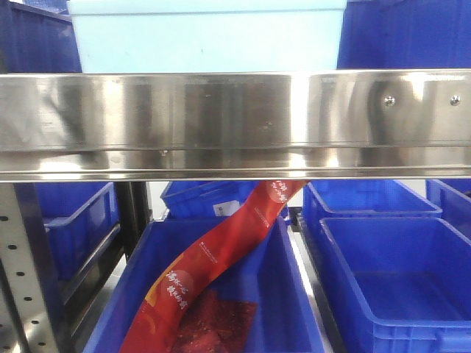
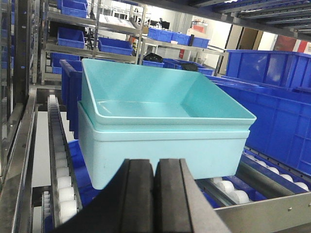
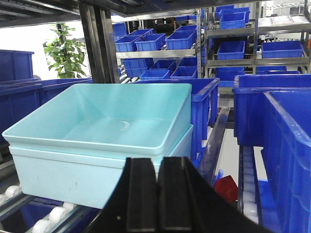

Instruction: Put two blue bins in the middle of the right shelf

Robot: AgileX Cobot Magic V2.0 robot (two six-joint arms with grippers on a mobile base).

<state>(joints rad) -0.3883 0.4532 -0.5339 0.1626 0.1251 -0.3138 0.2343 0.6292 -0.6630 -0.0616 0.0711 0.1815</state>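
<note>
While the two pale blue bins (image 2: 165, 141) sit nested one inside the other on the roller shelf (image 2: 58, 160), both hands wait just in front of them. The left hand (image 2: 154, 194) has its pads pressed together and holds nothing, and the right hand (image 3: 158, 194) is the same (closed, empty). The nesting probably lets the pair travel as one load. Each hand faces one front corner, which suits a two-sided lift. In the front view a steel rail (image 1: 235, 121) hides only the bottom of the bins.
</note>
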